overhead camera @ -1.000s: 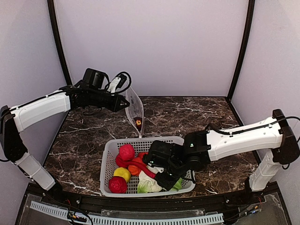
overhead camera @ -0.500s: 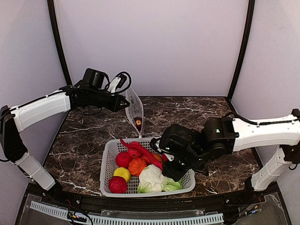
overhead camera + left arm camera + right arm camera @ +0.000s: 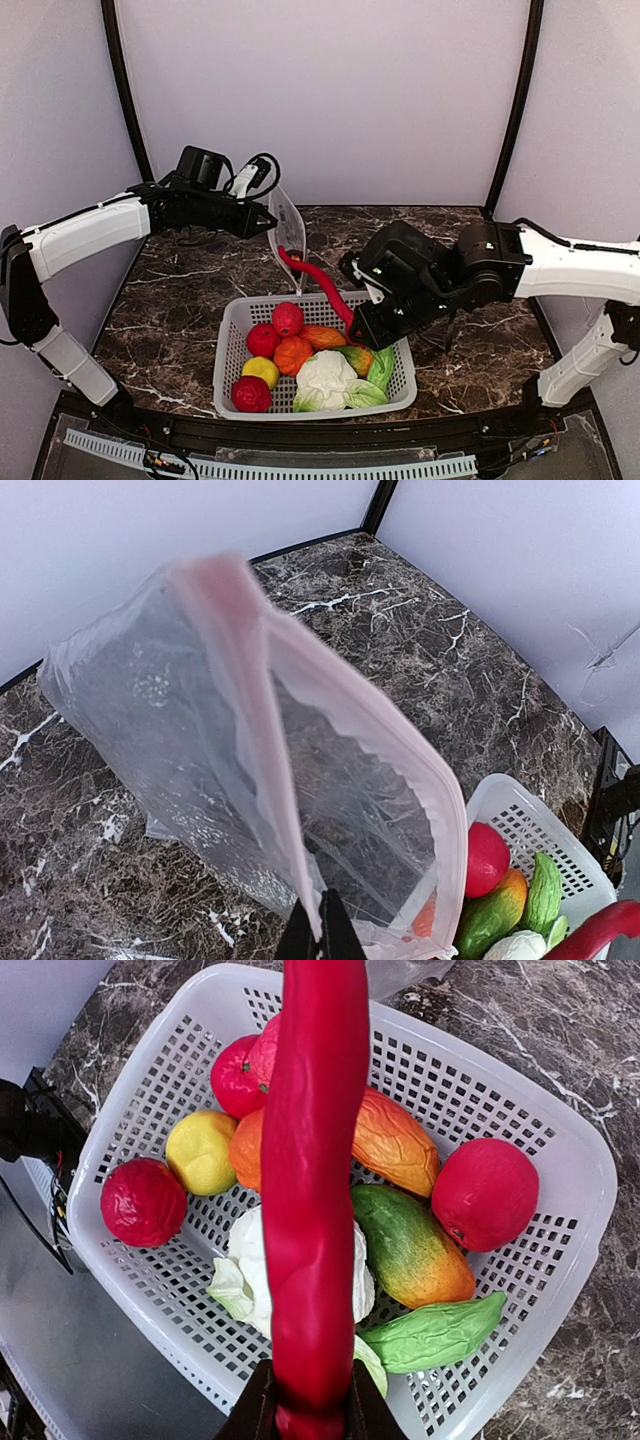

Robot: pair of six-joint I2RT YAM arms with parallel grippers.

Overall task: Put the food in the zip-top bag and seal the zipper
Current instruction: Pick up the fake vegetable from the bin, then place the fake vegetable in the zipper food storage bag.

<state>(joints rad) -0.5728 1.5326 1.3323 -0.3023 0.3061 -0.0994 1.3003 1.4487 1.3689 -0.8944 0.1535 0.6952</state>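
Up out of the white basket (image 3: pixel 228 345) since a second ago: right gripper (image 3: pixel 362 332) is clamping the long red chili (image 3: pixel 318 283), its tip pointing toward 10 o'clock | left gripper (image 3: pixel 268 222) is pinching the zip-top bag (image 3: pixel 289 232) by its zipper (image 3: pixel 262 730), the mouth gaping, at the basket's 12 o'clock | cauliflower (image 3: pixel 325 372) is sitting in the basket

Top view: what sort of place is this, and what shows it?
Probably a robot test booth: plain walls box in a marble-look table, left arm and right arm reach over it, and a white basket holds toy produce.
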